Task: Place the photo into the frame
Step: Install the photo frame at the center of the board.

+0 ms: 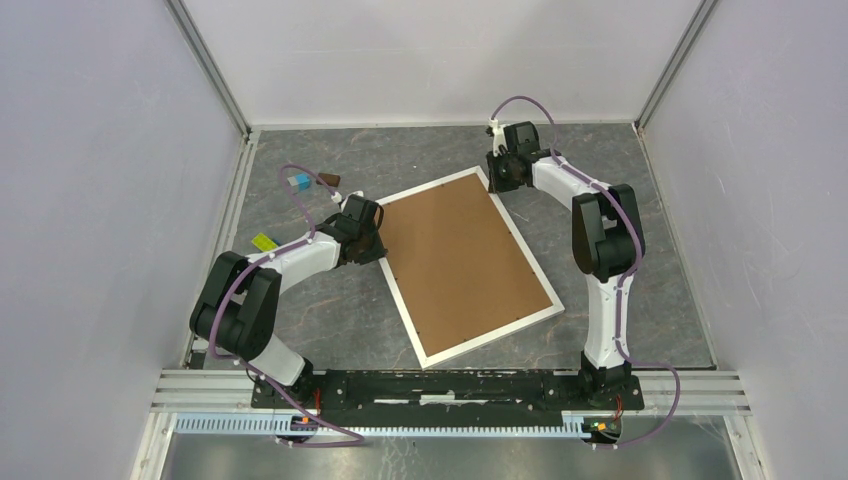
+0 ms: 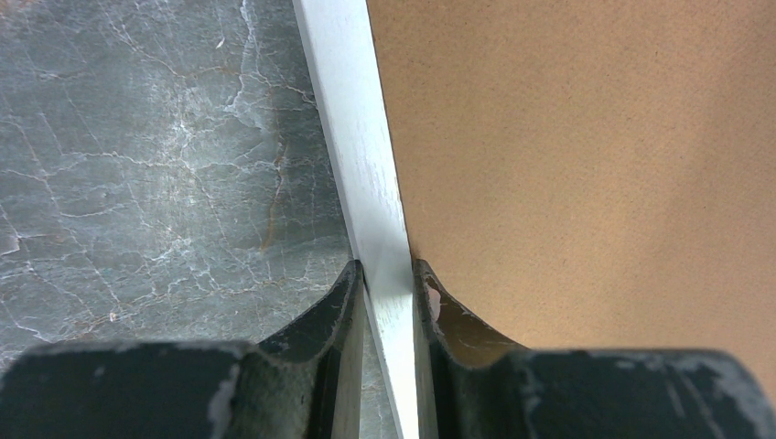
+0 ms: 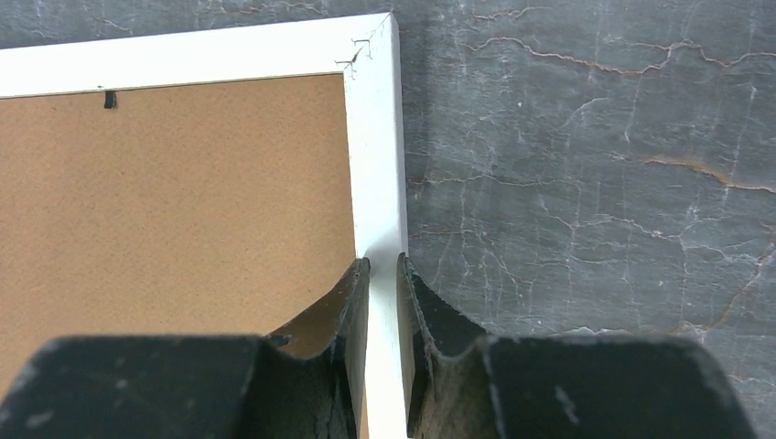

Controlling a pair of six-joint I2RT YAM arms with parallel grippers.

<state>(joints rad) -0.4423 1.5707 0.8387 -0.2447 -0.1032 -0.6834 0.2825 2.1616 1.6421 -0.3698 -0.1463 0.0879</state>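
Frame (image 1: pixel 492 334) is lying flat, back side up, around the middle of the tabletop (image 1: pixel 330 310). It is sitting skewed, with one corner pointing toward the far edge and the opposite corner toward the near edge, close to the arm bases. Brown backing board (image 1: pixel 462 262) is sitting inside the white rim and filling it.

Left gripper (image 1: pixel 375 240) is reaching in from the left edge side and pinching the frame's left long rail near its far end. In the left wrist view, the left gripper (image 2: pixel 389 274) is straddling the white rail (image 2: pixel 361 137), with one finger on the tabletop (image 2: pixel 137 165) side and the other over the backing board (image 2: pixel 595 165). Both are pressing against the rail.

Right gripper (image 1: pixel 497 175) is working at the frame's far corner. In the right wrist view, the right gripper (image 3: pixel 382 265) is pinching the white rail (image 3: pixel 375 165) a little below the corner joint, with one finger over the board (image 3: pixel 174 201) and the other over the bare tabletop (image 3: pixel 595 183). A small black tab (image 3: pixel 110 99) is showing at the board's top edge.

Three small items are lying near the far-left corner of the tabletop: a blue-and-white piece (image 1: pixel 298 182), a brown piece (image 1: pixel 328 180) and a yellow-green piece (image 1: pixel 263 241). All are sitting apart from the frame.
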